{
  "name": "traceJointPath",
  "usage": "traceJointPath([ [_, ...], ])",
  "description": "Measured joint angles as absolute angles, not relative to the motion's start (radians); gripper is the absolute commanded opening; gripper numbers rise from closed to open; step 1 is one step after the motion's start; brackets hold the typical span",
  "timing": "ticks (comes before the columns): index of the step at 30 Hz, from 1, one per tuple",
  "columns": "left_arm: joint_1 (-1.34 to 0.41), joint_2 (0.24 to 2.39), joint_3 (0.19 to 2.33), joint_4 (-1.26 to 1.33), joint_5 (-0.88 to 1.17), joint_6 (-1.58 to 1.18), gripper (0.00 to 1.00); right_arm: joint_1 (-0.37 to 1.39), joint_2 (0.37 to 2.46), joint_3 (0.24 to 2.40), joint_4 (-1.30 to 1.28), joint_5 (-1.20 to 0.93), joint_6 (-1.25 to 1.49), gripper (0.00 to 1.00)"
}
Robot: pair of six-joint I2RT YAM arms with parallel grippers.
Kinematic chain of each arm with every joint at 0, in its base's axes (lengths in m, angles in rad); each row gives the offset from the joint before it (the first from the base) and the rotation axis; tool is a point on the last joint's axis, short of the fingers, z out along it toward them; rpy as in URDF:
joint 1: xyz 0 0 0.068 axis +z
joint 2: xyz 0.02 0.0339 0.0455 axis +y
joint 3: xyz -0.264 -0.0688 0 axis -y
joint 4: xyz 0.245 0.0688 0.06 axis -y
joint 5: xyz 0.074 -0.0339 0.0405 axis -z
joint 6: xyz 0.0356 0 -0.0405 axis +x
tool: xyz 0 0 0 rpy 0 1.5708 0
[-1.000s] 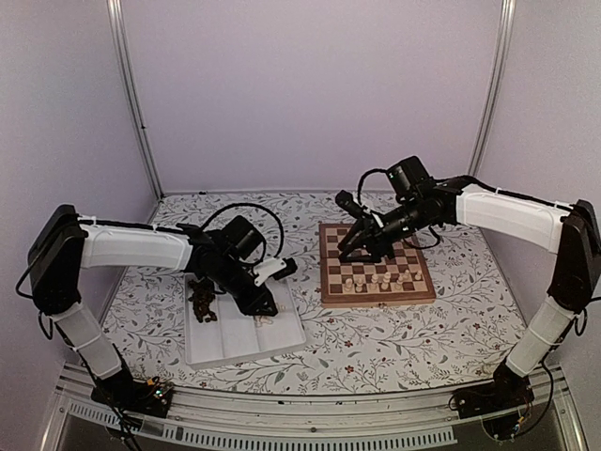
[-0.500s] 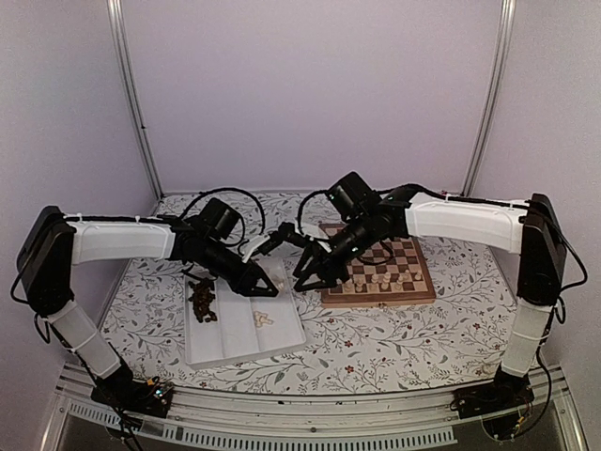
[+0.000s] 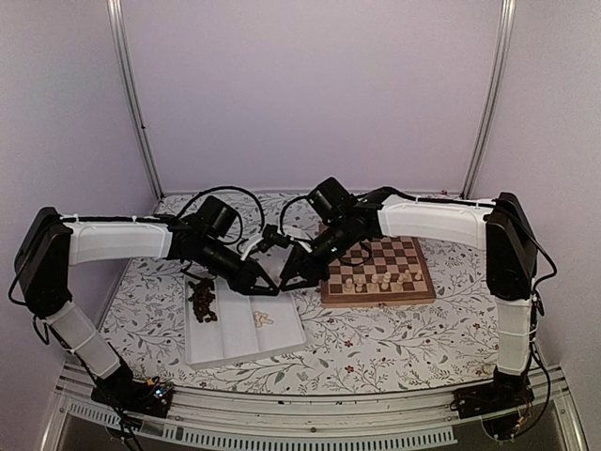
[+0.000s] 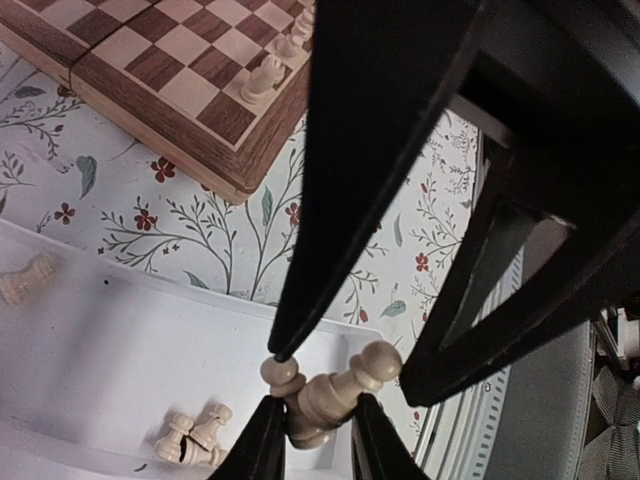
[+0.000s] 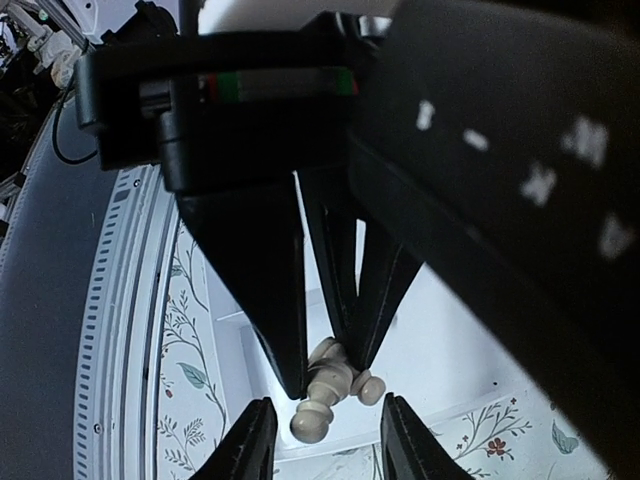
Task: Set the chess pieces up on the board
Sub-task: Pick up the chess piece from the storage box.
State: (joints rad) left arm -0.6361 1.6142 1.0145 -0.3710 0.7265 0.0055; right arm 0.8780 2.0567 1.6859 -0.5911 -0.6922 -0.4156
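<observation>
My left gripper (image 3: pixel 269 289) hangs above the right end of the white tray (image 3: pixel 282 340), shut on a tilted cream pawn (image 4: pixel 345 392), with what looks like a second small cream piece (image 4: pixel 283 373) pressed against it. My right gripper (image 3: pixel 286 279) faces it tip to tip, open, with its fingers (image 5: pixel 250 445) on either side of the held cream pieces (image 5: pixel 335 385) and one fingertip at the smaller piece. The chessboard (image 3: pixel 371 298) lies to the right with a row of cream pieces (image 3: pixel 371 280) on its near side. It also shows in the left wrist view (image 4: pixel 170 70).
The tray holds a heap of dark brown pieces (image 3: pixel 202 299) in its left compartment and loose cream pieces (image 3: pixel 266 319) further right. In the left wrist view, cream pieces (image 4: pixel 195 435) lie in the tray below the grippers. The flowered tablecloth (image 3: pixel 404 348) covers the table.
My right arm swung left from over the board to the tray. My left gripper rose from the tray with the cream pieces, and the two grippers have met tip to tip.
</observation>
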Motion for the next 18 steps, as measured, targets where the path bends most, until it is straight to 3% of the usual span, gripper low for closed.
traceJointPath([
  [5, -0.627, 1.614, 1.015, -0.367, 0.735, 0.005, 0.24, 0.878, 2.057, 1.686, -0.594, -0.715, -0.405, 0.17],
  [13, -0.624, 1.614, 1.015, -0.364, 0.749, -0.002, 0.33, 0.878, 2.057, 1.686, -0.593, -0.721, -0.381, 0.05],
  [18, -0.623, 1.606, 1.011, -0.358, 0.747, -0.018, 0.42, 0.878, 2.059, 1.686, -0.593, -0.722, -0.377, 0.03],
])
